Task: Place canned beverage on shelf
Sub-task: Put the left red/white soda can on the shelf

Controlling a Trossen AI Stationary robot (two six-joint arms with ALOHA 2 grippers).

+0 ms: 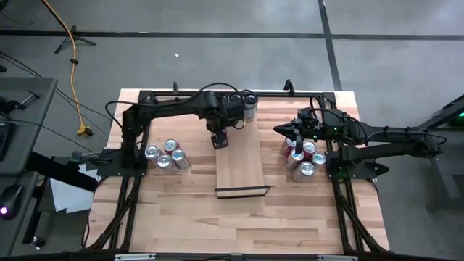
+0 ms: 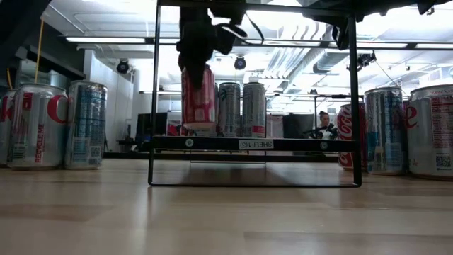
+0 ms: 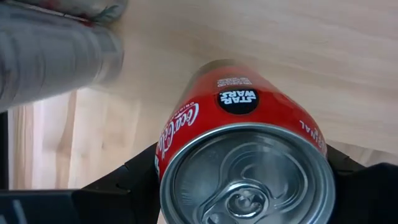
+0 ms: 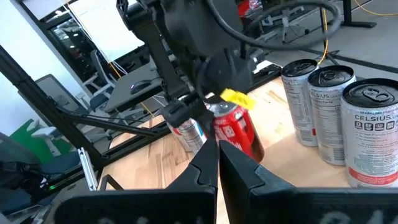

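The left gripper (image 1: 220,139) grasps a red cola can (image 3: 239,134) upright between its fingers, over the far end of the pale wooden shelf (image 1: 243,170) at the middle of the table (image 1: 181,217); from table height the can (image 2: 198,95) sits just above or on the raised board, beside two silver cans (image 2: 241,108). The right gripper (image 1: 297,129), clenched and empty, waits above a cluster of cans (image 1: 304,161) on the right. More cans (image 1: 167,156) stand left of the shelf.
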